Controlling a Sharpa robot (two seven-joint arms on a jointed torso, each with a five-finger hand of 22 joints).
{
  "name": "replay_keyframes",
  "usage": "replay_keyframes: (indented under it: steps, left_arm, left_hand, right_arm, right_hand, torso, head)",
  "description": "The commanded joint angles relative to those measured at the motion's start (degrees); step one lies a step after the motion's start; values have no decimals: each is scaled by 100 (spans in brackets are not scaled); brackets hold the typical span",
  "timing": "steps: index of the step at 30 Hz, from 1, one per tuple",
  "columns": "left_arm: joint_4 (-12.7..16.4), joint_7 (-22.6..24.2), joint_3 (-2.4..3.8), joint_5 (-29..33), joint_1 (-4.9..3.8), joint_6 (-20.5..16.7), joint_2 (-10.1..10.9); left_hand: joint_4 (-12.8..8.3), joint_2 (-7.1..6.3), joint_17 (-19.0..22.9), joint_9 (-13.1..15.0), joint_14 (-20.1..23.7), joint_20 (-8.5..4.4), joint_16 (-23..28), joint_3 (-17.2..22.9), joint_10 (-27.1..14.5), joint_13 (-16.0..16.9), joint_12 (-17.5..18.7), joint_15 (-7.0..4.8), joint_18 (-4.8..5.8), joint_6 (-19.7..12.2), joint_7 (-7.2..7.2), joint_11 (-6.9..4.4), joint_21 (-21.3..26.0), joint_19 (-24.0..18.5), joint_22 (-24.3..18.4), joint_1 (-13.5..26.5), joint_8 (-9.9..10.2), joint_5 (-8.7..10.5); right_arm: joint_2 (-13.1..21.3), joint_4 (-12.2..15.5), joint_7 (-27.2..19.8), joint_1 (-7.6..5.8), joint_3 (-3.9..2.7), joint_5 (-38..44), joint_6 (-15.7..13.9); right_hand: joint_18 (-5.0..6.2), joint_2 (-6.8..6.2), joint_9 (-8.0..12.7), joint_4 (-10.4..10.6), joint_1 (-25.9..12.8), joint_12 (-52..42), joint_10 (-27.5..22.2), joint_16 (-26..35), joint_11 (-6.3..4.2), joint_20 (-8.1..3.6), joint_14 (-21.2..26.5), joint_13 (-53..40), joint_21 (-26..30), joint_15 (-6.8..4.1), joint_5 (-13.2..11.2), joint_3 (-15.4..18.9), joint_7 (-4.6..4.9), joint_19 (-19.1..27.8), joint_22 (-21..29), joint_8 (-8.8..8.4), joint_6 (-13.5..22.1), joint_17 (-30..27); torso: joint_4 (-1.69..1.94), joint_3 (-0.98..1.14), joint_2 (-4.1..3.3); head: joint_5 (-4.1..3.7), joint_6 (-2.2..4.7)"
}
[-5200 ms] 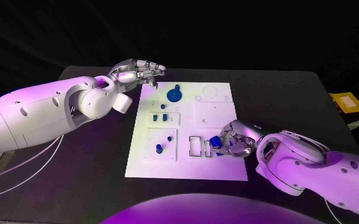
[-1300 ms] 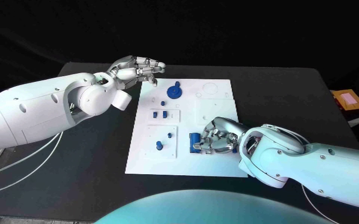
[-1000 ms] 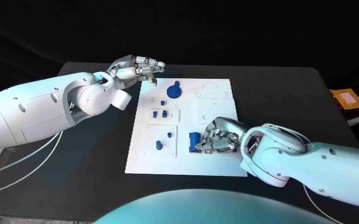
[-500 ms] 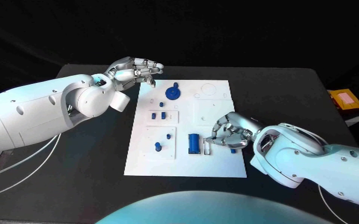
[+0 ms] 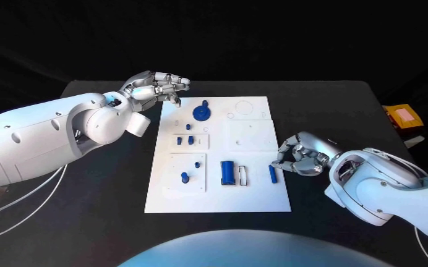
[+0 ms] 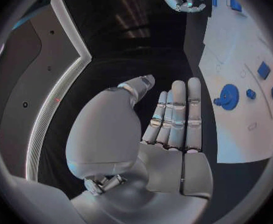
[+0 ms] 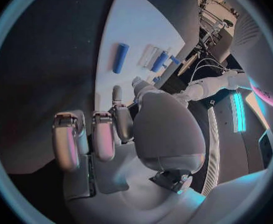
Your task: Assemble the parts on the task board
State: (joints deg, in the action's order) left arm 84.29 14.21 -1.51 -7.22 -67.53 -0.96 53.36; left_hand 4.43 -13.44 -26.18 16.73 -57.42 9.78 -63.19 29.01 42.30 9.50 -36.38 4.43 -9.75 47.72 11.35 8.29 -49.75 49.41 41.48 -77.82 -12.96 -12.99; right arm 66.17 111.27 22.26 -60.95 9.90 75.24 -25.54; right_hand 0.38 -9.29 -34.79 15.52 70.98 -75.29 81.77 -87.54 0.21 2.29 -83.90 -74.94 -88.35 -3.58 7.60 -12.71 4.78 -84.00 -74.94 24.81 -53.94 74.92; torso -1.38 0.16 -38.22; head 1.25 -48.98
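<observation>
On the black desk (image 5: 339, 103) lay the white task board (image 5: 254, 137), blue parts (image 5: 228, 172) on it. The right robot hand (image 5: 302, 154), curled and empty, hovered beside it; the left robot hand (image 5: 153, 86), loosely spread, held nothing.

The left robot hand (image 5: 158, 87) hangs over the far left corner of the task board (image 5: 254, 149), hiding that corner. The small blue parts (image 5: 185, 139) on the board's left side are pegs and blocks. In the left wrist view the circle's rim cuts the board off.
</observation>
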Motion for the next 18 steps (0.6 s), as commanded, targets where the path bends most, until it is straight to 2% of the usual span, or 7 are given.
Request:
replay_keyframes:
  steps: [1,3,10,18]
  left_arm:
    - [7,68,0,14,-2,58,-19]
    - [7,66,-1,15,-2,60,-19]
    - [13,59,-2,17,-2,59,0]
    - [17,51,-3,18,-2,65,13]
  left_hand:
    - [9,41,9,1,41,13,-20,-29,-42,-5,-22,-15,-71,-25,6,7,30,-19,-10,0,-16,-4]
    - [9,41,9,1,41,13,-20,-29,-42,-5,-22,-15,-71,-25,6,7,30,-19,-10,0,-16,-4]
    - [9,41,9,1,41,13,-20,-29,-42,-5,-22,-15,-71,-25,6,7,30,-19,-10,0,-16,-4]
    - [13,43,11,2,42,14,-24,-33,-40,-6,-29,-14,-71,-21,5,7,33,-19,-10,5,-20,-3]
  right_arm:
    - [9,7,230,45,5,408,205]
    - [-7,-9,297,81,6,463,234]
    - [-179,-97,449,248,9,595,295]
    - [-327,-183,536,332,10,658,433]
  right_hand:
    - [4,-9,6,26,2,28,3,39,28,53,-466,-288,26,31,-32,5,11,-522,-1449,-17,13,782]
    - [3,-11,5,27,6,36,-1,41,26,55,-465,-282,21,32,-40,6,8,-524,-1451,-13,-6,778]
    - [5,-14,3,35,5,43,-5,47,23,58,-462,-277,31,31,-48,10,3,-520,-1448,-7,-33,766]
    - [8,-18,1,41,0,45,-6,48,22,59,-461,-275,46,30,-54,15,0,-514,-1443,-4,-48,762]
  torso:
    - [4,3,-2]
    - [19,2,-8]
    - [13,-2,-15]
    - [19,-7,-5]
  head:
    - [-3,2]
    - [-3,0]
    - [17,-17]
    - [30,-42]
